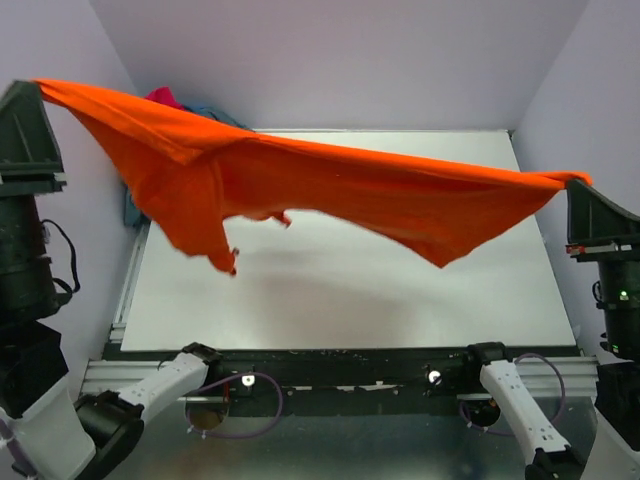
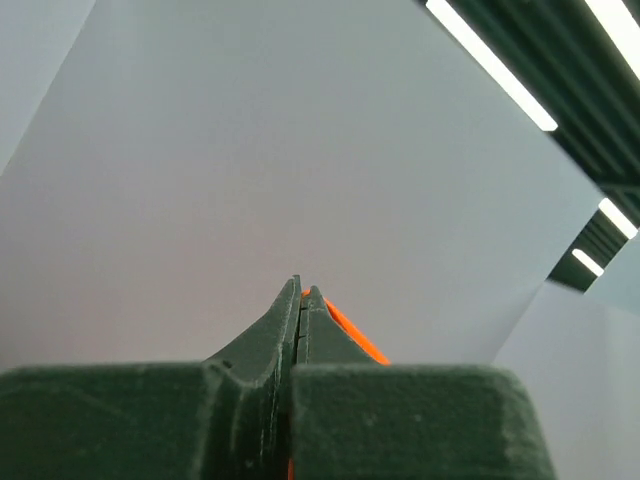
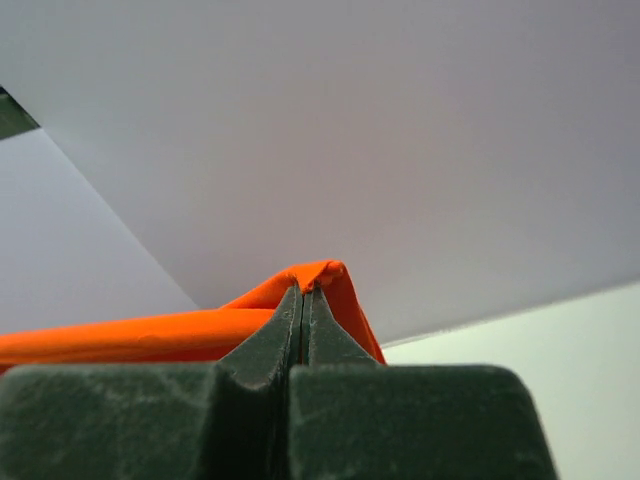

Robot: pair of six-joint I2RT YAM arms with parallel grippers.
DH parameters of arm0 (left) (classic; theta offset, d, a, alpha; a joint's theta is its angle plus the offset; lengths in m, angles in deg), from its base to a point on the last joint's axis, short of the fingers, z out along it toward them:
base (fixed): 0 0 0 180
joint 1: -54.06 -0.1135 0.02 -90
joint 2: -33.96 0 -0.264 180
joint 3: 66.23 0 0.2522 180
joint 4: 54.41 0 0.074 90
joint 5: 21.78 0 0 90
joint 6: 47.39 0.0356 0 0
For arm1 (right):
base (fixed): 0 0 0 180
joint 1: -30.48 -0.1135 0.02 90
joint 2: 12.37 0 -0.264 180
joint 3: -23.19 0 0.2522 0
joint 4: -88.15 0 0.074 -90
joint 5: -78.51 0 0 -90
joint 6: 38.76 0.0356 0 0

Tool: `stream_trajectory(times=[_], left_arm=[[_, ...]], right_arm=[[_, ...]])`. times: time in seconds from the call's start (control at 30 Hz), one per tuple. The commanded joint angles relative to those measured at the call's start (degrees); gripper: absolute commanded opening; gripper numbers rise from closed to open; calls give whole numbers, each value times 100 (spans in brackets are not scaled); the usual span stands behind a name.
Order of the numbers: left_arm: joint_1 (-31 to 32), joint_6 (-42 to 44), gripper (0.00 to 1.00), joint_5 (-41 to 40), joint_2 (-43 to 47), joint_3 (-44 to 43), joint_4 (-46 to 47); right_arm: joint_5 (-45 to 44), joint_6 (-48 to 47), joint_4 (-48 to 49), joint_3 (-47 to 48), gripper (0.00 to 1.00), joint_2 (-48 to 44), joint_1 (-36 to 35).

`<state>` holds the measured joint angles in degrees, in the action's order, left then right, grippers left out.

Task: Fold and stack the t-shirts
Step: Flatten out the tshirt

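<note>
From the top external camera, the orange t-shirt is hanging in the air above the white counter, stretched between the two claws. The left claw, raised high at the left edge, is pinching one end of the cloth. The right claw, sitting lower at the right edge, is pinching the opposite end. The fabric is sloping down from the left claw towards the right one, with a sleeve and loose folds dangling under its left half. Its shadow is falling on the counter beneath. Behind the orange cloth, at the far-left corner, a magenta-pink shirt and a blue shirt are peeking over its upper edge.

In the left wrist view, the left claw is pointing at a pale wall, its jaws pressed together. A sliver of the orange t-shirt is showing just right of the tips, and a little more is showing low down between the fingers.

In the right wrist view, the right claw is clamping a fold of the orange t-shirt. The cloth is bulging over the closed tips and running off to the left as a thick band.
</note>
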<state>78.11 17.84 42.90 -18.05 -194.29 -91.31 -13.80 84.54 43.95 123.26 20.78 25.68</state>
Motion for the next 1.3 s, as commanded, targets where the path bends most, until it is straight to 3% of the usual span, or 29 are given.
stream_trajectory(times=[0.0, 0.13, 0.3, 0.4, 0.53, 0.73, 0.83, 0.93, 1.03, 1.13, 1.27], left_arm=[[-24, 237, 0, 238, -1555, -1285, -507], [-24, 61, 0, 195, -2426, -1359, -604], [-50, -141, 0, 177, -2779, 89, 106], [-102, -186, 0, 264, -3112, 356, 423], [-111, 164, 0, 816, -3938, -932, 477], [-41, 684, 0, 853, -4835, -2797, 661], [-50, 895, 0, 1151, -5117, -2994, 879], [-41, 1062, 0, 1328, -4916, -2178, 1451], [-50, 1106, 0, 1074, -4688, -1352, 1514], [-41, 1098, 0, 916, -4276, 7, 1689], [-32, 484, 0, 766, -3336, 2267, 2286]], right_arm=[[-182, -272, -542, 544, 1, 463, 23], [-560, -8, -1051, 818, 1, 1175, 23], [-473, 203, -965, 266, 1, 2010, 23], [-253, 335, -517, -69, 1, 2546, 23], [35, 353, -393, 710, 1, 3547, 197], [2153, 730, -506, 2984, 1, 5295, 1147], [2786, 897, -761, 4023, 1, 6061, 1305], [3375, 1091, -605, 4255, 1, 6511, 1394], [3483, 995, -464, 3835, 1, 6617, 1385], [3412, 828, -78, 2580, 1, 6320, 1394], [3219, 783, 757, 428, 1, 5722, 1394]])
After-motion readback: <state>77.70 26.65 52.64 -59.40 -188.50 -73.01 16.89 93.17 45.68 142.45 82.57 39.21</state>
